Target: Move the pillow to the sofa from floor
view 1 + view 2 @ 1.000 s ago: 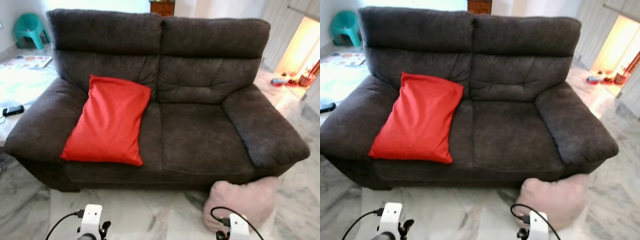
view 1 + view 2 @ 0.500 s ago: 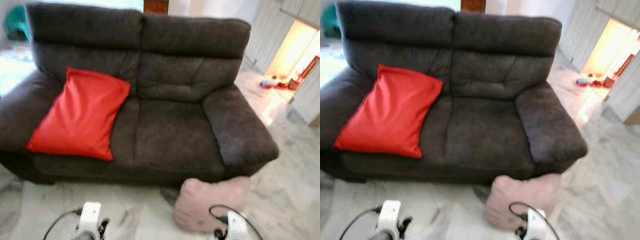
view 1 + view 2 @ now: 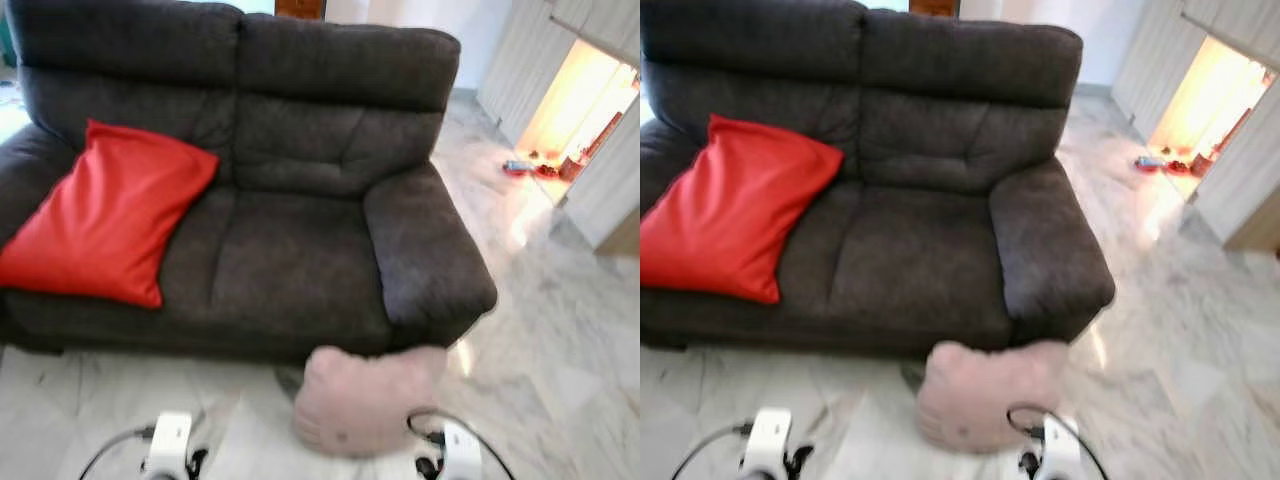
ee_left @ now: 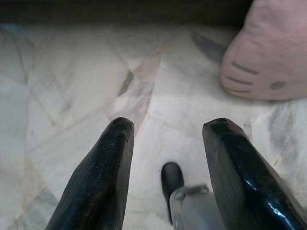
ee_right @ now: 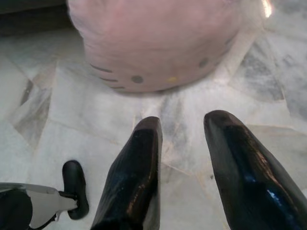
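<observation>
As you turned the robot to its right over the last second, the whole head view slid: the pink pillow [image 3: 365, 398], which had sat low at the right edge a second before, came round to nearly straight ahead of you, between the two wrists at the bottom of the frame. That was the camera moving, not the pillow; it lay on the marble floor [image 3: 560, 330], pressed against the front of the sofa [image 3: 300, 270] under its right armrest.

Nearest you, the right pincer [image 5: 182, 143] hung low over the floor with its black fingers a moderate gap apart and nothing between them, and the pillow's printed face lay just beyond the fingertips, near but not touched. The left pincer [image 4: 168, 143] also stood spread and empty, pointing at bare floor, with the pillow off to one side of its view and well apart from it.

Farther back, the sofa seat next to the red cushion [image 3: 100, 225] was free, so you had a landing spot for the pillow. I judged the approach nearly lined up: the pickup had not begun, and you would probably need both arms lower and closer, since a soft, bulky pillow tends to slip from a one-sided pinch.
</observation>
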Available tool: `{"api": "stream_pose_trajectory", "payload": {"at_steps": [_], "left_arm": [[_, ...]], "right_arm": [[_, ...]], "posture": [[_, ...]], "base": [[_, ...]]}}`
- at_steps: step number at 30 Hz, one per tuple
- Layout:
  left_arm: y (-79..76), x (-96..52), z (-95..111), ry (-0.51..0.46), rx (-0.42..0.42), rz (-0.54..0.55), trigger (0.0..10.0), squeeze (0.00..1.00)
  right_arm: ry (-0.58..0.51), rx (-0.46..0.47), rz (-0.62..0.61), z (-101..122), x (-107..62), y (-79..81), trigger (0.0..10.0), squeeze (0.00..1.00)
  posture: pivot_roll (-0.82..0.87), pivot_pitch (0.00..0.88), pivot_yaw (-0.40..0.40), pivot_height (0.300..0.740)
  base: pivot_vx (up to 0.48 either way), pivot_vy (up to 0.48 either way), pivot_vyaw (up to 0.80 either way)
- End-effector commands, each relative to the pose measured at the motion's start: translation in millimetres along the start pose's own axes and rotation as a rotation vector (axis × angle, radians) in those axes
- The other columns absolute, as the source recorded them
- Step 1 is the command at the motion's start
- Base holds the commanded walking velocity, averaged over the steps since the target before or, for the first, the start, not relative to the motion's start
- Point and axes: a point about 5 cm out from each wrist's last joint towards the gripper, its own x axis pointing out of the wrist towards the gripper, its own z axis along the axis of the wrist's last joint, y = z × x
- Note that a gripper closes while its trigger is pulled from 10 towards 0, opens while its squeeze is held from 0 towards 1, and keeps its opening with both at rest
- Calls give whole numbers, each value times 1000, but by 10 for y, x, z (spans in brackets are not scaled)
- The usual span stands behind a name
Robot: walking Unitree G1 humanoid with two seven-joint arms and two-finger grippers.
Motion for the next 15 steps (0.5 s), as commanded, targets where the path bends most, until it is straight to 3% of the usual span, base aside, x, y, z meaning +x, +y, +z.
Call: {"api": "stream_pose_trajectory", "payload": {"at_steps": [1, 10, 15], "left_arm": [[-85, 15, 26, -7, -5, -18, 10000, 0], [-95, 14, 20, -6, -2, -18, 10000, 0], [-93, 13, 20, -8, -2, -11, 10000, 0]], "right_arm": [[-6, -2, -22, 5, -15, -91, 10000, 0], [-31, 18, -32, 49, -15, -123, 10000, 0], [-40, 27, -37, 62, -16, -138, 10000, 0]], "posture": [[7, 0, -85, 740], [6, 0, -84, 740], [1, 0, -83, 740]], "base": [[0, -390, 0], [0, -376, 0], [0, 0, 0]]}}
